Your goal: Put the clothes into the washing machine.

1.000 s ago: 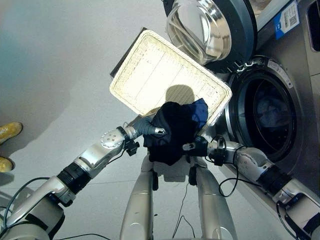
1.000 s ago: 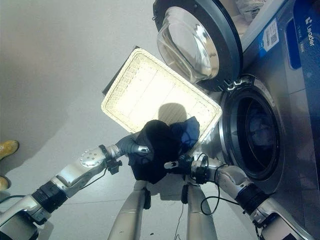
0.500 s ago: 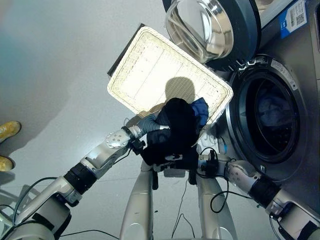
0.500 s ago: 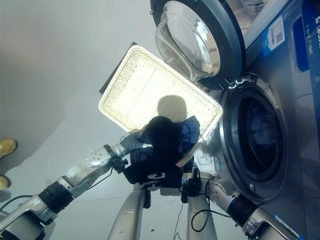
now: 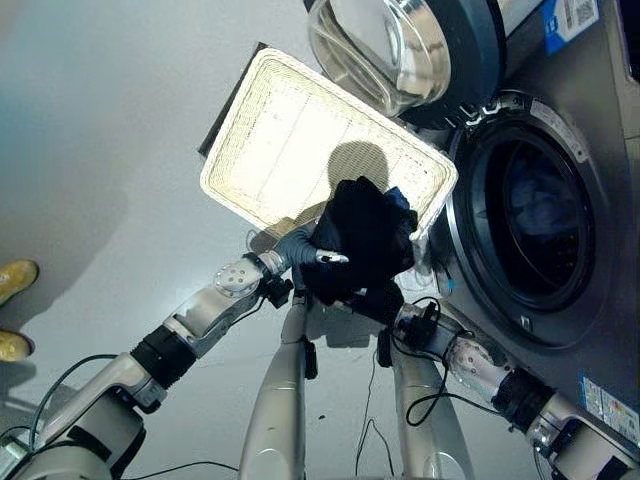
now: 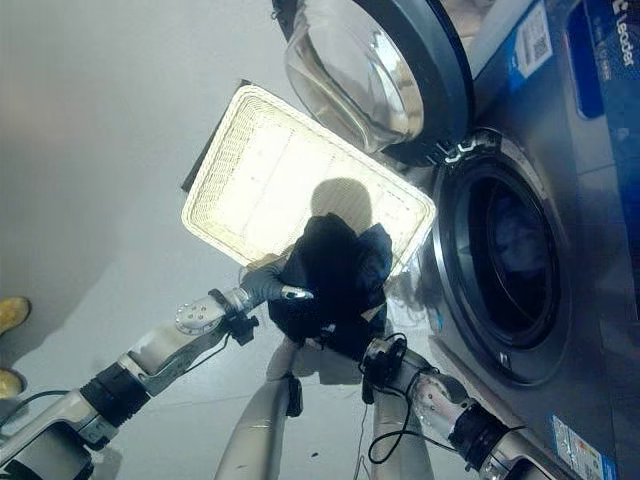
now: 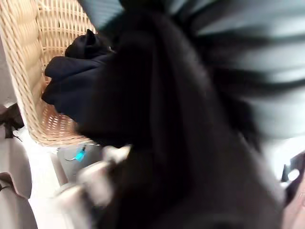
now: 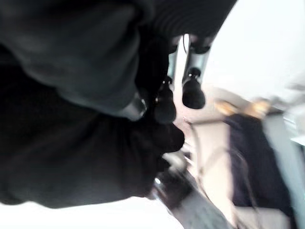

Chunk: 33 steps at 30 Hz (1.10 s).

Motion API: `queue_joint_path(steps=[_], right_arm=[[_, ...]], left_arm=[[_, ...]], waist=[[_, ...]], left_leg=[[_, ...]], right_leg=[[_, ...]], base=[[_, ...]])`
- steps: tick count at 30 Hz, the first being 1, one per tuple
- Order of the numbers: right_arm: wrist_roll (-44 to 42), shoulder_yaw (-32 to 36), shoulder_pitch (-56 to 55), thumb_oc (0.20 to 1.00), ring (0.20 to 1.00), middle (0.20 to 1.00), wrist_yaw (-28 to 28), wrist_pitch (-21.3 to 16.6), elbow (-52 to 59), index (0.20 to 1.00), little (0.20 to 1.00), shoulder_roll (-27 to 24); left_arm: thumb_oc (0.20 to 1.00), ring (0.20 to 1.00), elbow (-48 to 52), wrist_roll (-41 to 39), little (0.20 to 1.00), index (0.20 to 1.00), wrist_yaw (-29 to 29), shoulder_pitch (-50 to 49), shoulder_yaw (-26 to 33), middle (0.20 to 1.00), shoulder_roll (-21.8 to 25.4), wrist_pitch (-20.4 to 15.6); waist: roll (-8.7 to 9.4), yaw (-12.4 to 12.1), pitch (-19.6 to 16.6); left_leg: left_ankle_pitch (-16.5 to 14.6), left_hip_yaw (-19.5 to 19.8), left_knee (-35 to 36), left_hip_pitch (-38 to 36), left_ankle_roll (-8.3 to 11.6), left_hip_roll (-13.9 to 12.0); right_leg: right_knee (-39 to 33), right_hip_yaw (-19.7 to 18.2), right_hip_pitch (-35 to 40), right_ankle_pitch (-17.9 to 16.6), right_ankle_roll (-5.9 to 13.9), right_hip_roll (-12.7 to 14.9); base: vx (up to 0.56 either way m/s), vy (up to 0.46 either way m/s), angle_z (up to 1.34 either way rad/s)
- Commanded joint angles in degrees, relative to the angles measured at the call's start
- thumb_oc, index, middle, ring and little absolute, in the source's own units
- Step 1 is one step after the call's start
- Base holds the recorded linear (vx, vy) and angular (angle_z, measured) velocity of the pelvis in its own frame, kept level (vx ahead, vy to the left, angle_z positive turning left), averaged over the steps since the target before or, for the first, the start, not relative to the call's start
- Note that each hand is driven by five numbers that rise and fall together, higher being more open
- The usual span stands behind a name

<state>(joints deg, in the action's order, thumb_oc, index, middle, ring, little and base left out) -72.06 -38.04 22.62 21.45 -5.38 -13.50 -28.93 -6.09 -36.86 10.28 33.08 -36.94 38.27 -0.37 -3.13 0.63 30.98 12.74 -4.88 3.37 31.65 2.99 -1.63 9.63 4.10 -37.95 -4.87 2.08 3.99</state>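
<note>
The left hand (image 5: 300, 247) is open against the near side of a bundle of dark clothing (image 5: 365, 240), with one silver finger lying across the fabric. The right hand (image 5: 372, 300) sits under the bundle's lower edge; its fingers are buried in the cloth, so whether they grip or merely support cannot be told. The bundle hangs between the two hands, above the corner of the wicker basket (image 5: 262, 130) nearest the washing machine, and just beside the drum opening (image 5: 530, 215).

Judgement on the step in hand: the load is lifted and ready for transfer into the drum. To do this well, both hands should travel together toward the opening so the cloth does not sag or slip from the lower support. The trailing blue fold (image 5: 398, 197) looks likely to snag on the basket rim or the door seal, so the bundle should clear the rim before swinging across. Release should come only once the mass is well inside the drum.

Containers: apart from the blue fold draped at its corner, the visible part of the basket looks empty. The drum already holds pale blue laundry (image 5: 538, 205). The machine's door (image 5: 395, 50) stands swung open above the basket.
</note>
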Motion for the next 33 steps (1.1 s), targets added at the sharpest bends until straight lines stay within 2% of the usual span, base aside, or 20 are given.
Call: queue_joint_path(steps=[1,2,3,4,5,6,8,12,17,23,24,25,26,30,31,32,33], right_arm=[[2.34,3.29,-0.43,0.200,0.200,0.200,-3.31,-10.69,5.70,0.200,0.200,2.50],[3.34,3.71,-0.73,0.200,0.200,0.200,-3.75,-11.30,5.71,0.200,0.200,2.69],[5.71,4.57,-1.19,0.341,0.341,0.341,-5.32,-12.13,5.92,0.341,0.341,2.78],[8.12,5.05,-1.44,0.853,0.853,0.853,-6.99,-12.64,6.12,0.853,0.853,2.82],[8.12,5.05,-1.44,0.853,0.853,0.853,-6.99,-12.64,6.12,0.853,0.853,2.82],[9.24,5.33,-1.53,1.000,1.000,1.000,-7.58,-12.77,6.16,1.000,1.000,2.74],[14.65,6.67,-1.92,1.000,1.000,1.000,-9.61,-12.72,6.47,1.000,1.000,2.35],[16.80,7.22,-2.27,1.000,1.000,1.000,-10.06,-12.06,6.97,1.000,1.000,1.82],[17.78,7.78,-2.15,1.000,1.000,1.000,-10.37,-11.30,7.28,1.000,1.000,1.64],[18.26,8.14,-1.46,1.000,1.000,1.000,-9.95,-11.53,6.82,1.000,1.000,1.67],[18.68,8.30,-1.41,0.586,0.586,0.586,-10.28,-11.48,6.65,0.586,0.586,2.07],[18.81,8.31,-1.40,0.482,0.482,0.482,-10.35,-11.45,6.58,0.482,0.482,2.19],[18.08,8.48,-1.30,0.200,0.200,0.200,-10.49,-11.40,6.46,0.200,0.200,2.44],[15.61,9.31,-1.46,0.200,0.200,0.200,-11.12,-10.89,5.36,0.200,0.200,3.33],[16.37,9.96,-1.52,0.200,0.200,0.200,-12.20,-11.20,4.23,0.200,0.200,3.72],[17.55,10.40,-1.37,0.533,0.533,0.533,-13.26,-11.50,3.59,0.533,0.533,3.80],[19.25,10.87,-1.07,1.000,1.000,1.000,-15.57,-11.95,3.09,1.000,1.000,3.85]], left_arm=[[1.000,1.000,4.32,-0.29,1.000,1.000,-1.90,-4.26,1.17,1.000,-3.20,-1.92],[1.000,1.000,4.11,-0.40,1.000,1.000,-2.54,-4.62,1.49,1.000,-3.37,-2.12],[1.000,1.000,3.61,-0.71,1.000,1.000,-4.06,-5.37,2.33,1.000,-3.64,-2.49],[1.000,1.000,3.41,-1.24,1.000,1.000,-5.51,-5.86,3.08,1.000,-3.90,-2.88],[1.000,1.000,3.41,-1.24,1.000,1.000,-5.51,-5.86,3.08,1.000,-3.90,-2.88],[1.000,1.000,3.36,-1.28,1.000,1.000,-6.18,-6.21,3.57,1.000,-4.03,-3.07],[1.000,1.000,2.96,-1.73,1.000,1.000,-9.09,-8.08,6.59,1.000,-4.92,-5.59],[1.000,1.000,3.27,-2.11,1.000,1.000,-9.80,-8.95,8.03,1.000,-5.44,-6.72],[1.000,1.000,3.06,-1.90,1.000,1.000,-10.15,-9.27,8.95,1.000,-6.26,-7.56],[1.000,1.000,2.43,-2.57,1.000,1.000,-14.02,-9.97,10.25,1.000,-7.42,-10.06],[1.000,1.000,1.90,-2.23,1.000,1.000,-15.60,-10.27,10.84,1.000,-8.00,-10.89],[1.000,1.000,1.73,-2.03,1.000,1.000,-16.00,-10.32,11.00,1.000,-8.13,-10.94],[1.000,1.000,1.26,-0.97,1.000,1.000,-17.89,-10.63,11.47,1.000,-8.36,-11.42],[1.000,1.000,-0.02,-0.85,1.000,1.000,-20.85,-10.99,12.51,1.000,-9.01,-12.08],[1.000,1.000,-0.87,0.39,1.000,1.000,-23.42,-11.07,13.25,1.000,-9.38,-12.41],[1.000,1.000,-1.28,1.85,1.000,1.000,-25.63,-11.05,13.65,1.000,-9.49,-12.31],[1.000,1.000,-1.85,4.61,1.000,1.000,-28.97,-10.95,13.95,1.000,-9.40,-12.39]], waist=[[-2.05,2.64,-1.19],[-2.12,2.75,-1.19],[-2.27,2.96,-1.19],[-2.40,3.08,-1.19],[-2.40,3.08,-1.19],[-2.48,3.09,-1.19],[-2.90,3.00,-1.19],[-2.96,2.63,-1.19],[-2.76,2.29,-1.19],[-2.47,1.81,-1.19],[-2.44,1.70,-1.19],[-2.44,1.68,-1.19],[-2.39,1.49,-1.19],[-2.36,1.28,-1.19],[-2.35,1.20,-1.19],[-2.40,1.17,-1.19],[-2.48,1.10,-1.19]], left_leg=[[-4.11,-1.33,-2.67,0.67,-1.61,6.02],[-4.18,-1.48,-2.72,0.62,-1.60,6.07],[-4.34,-1.82,-2.94,0.58,-1.61,6.13],[-4.46,-2.06,-3.16,0.59,-1.63,6.22],[-4.46,-2.06,-3.16,0.59,-1.63,6.22],[-4.53,-2.17,-3.24,0.57,-1.64,6.27],[-4.92,-2.59,-3.73,0.59,-1.70,6.41],[-5.15,-2.33,-4.23,0.52,-1.83,6.46],[-5.38,-1.21,-4.99,0.61,-1.97,6.66],[-5.55,-0.57,-5.59,1.08,-1.92,6.52],[-5.64,-0.33,-5.66,0.98,-1.92,6.52],[-5.66,-0.28,-5.68,0.94,-1.92,6.52],[-5.65,-0.10,-5.89,1.10,-1.87,6.52],[-5.82,0.13,-6.33,1.31,-1.88,6.53],[-5.88,0.22,-6.39,1.25,-1.86,6.55],[-5.88,0.20,-6.35,1.19,-1.84,6.56],[-5.87,0.22,-6.35,1.18,-1.81,6.54]], right_leg=[[-5.01,2.37,2.43,-2.79,2.95,-0.94],[-5.10,2.32,2.47,-2.83,2.98,-0.87],[-5.20,2.23,2.44,-2.92,3.02,-0.70],[-5.28,2.22,2.36,-3.00,3.06,-0.57],[-5.28,2.22,2.36,-3.00,3.06,-0.57],[-5.39,2.23,2.40,-3.03,3.09,-0.48],[-5.42,2.18,2.47,-2.78,3.15,-0.13],[-4.64,2.58,2.60,-2.23,3.14,0.08],[-3.73,2.34,2.66,-1.70,2.97,-0.15],[-2.68,2.63,2.31,-0.96,2.75,-0.43],[-2.39,2.68,2.32,-0.71,2.66,-0.52],[-2.32,2.68,2.34,-0.64,2.64,-0.56],[-2.07,2.78,2.30,-0.41,2.50,-0.64],[-1.56,2.90,2.11,-0.02,2.31,-0.74],[-1.45,2.96,2.13,0.11,2.27,-0.77],[-1.46,2.99,2.18,0.18,2.24,-0.78],[-1.37,3.05,2.16,0.26,2.22,-0.77]], base=[[0.03,0.060,-0.09],[0.03,0.063,-0.14],[0.02,0.065,-0.16],[0.02,0.052,-0.13],[0.01,0.035,-0.12],[0.01,0.036,-0.07],[0.02,0.076,-0.05],[0.01,0.023,-0.05],[0.00,-0.007,0.00],[0.01,-0.011,0.00],[0.00,0.000,0.00],[0.03,-0.035,0.00],[0.00,0.000,0.00],[0.00,0.000,0.00],[0.00,0.000,0.00],[0.02,-0.009,0.03],[0.00,0.000,0.00]])
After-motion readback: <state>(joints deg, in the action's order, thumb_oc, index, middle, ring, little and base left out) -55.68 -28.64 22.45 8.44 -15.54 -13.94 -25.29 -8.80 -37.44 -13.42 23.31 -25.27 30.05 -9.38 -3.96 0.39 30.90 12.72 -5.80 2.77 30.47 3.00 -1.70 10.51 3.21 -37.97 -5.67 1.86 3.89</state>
